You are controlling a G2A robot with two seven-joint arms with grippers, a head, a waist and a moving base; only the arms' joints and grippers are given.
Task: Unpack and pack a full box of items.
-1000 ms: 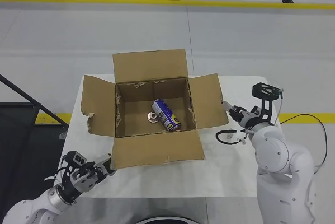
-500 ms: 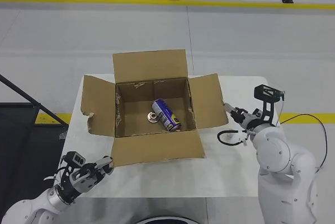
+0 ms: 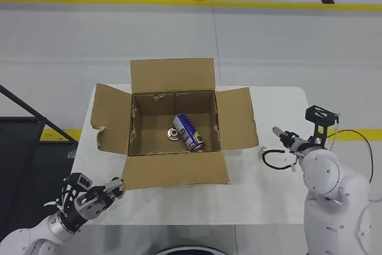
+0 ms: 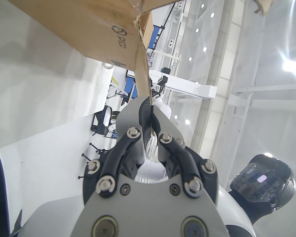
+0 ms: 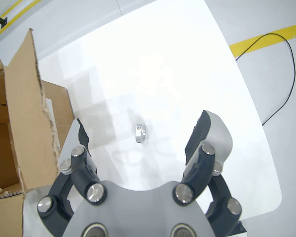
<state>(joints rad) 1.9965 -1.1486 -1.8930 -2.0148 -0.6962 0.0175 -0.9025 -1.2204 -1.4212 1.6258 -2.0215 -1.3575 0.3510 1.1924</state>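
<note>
The open cardboard box (image 3: 171, 169) sits mid-table with all flaps spread. Inside lie a blue-and-white can (image 3: 189, 131) on its side and a small round metal part (image 3: 172, 133). My left gripper (image 3: 114, 187) is at the near-left corner of the front flap, and in the left wrist view the left gripper (image 4: 150, 109) is shut on that flap's torn edge (image 4: 141, 80). My right gripper (image 3: 279, 133) is open beside the right flap (image 5: 22, 94). Below the open right gripper (image 5: 143, 124) a small metal ring (image 5: 140, 133) lies on the table, untouched.
The white table (image 3: 267, 191) has bare room to the right of the box and along its near edge. A black cable (image 5: 289, 75) runs over the floor past the table's right edge. A yellow floor line (image 3: 363, 134) passes behind the right arm.
My right gripper has drawn away from the right flap, out to the right. My left arm has pulled slightly toward the near left with the flap held, and the box has shifted a little.
</note>
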